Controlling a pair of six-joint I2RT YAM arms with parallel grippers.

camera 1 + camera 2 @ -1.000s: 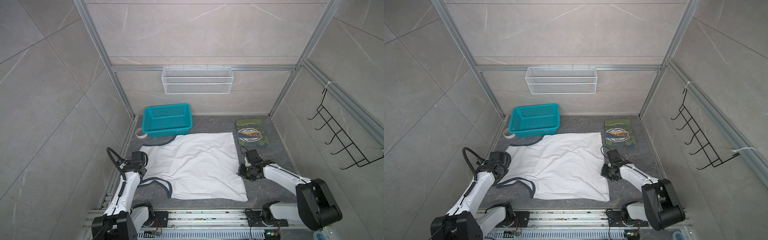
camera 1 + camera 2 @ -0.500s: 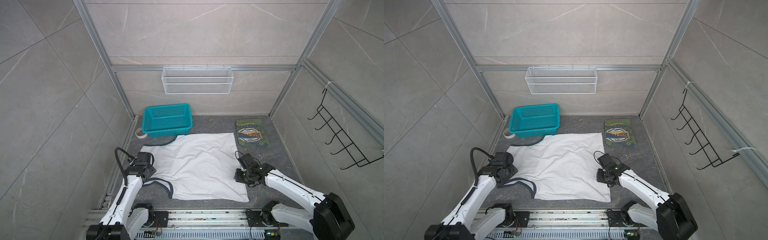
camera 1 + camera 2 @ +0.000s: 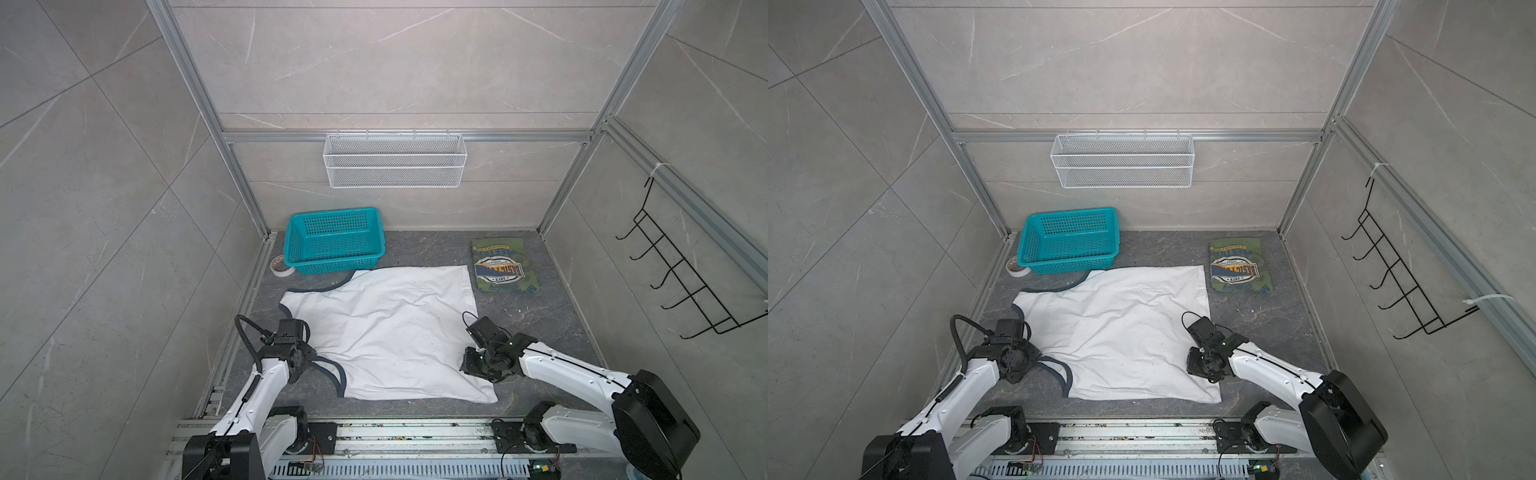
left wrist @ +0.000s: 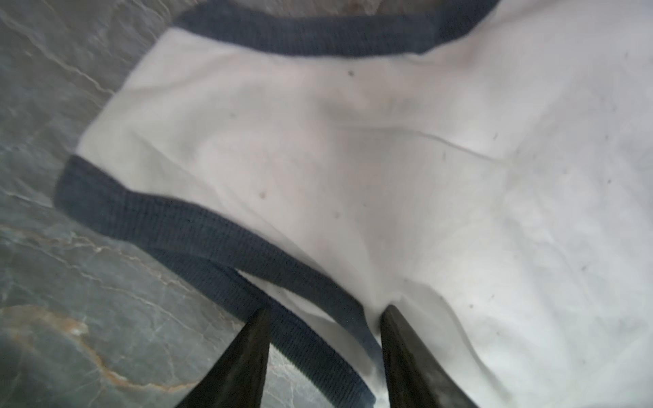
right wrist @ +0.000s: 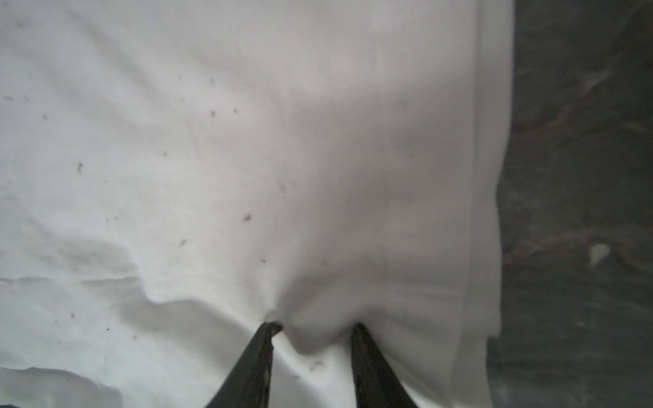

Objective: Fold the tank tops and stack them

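Observation:
The white tank top (image 3: pixel 386 332) (image 3: pixel 1121 332) with navy trim lies spread flat on the grey floor, plain side up. The olive green tank top (image 3: pixel 503 266) (image 3: pixel 1239 266) lies folded at the back right, its graphic facing up. My left gripper (image 3: pixel 305 363) (image 4: pixel 327 309) is open at the near left armhole, its fingers astride the navy trim (image 4: pixel 219 240). Over the white top's right side, near the hem, my right gripper (image 3: pixel 471 365) (image 5: pixel 315 325) is open. Its tips press into the cloth, and a pucker of fabric bulges between them.
A teal basket (image 3: pixel 334 241) stands at the back left, with a tape roll (image 3: pixel 282 264) beside it. A white wire shelf (image 3: pixel 395 166) hangs on the back wall and a black hook rack (image 3: pixel 681 282) on the right wall. The arms' rail (image 3: pixel 395 436) runs along the front.
Both grippers have moved toward the front along the white top's sides. The right gripper, shut a second ago, now stands open on the cloth. The left moved from the shoulder to the near armhole.

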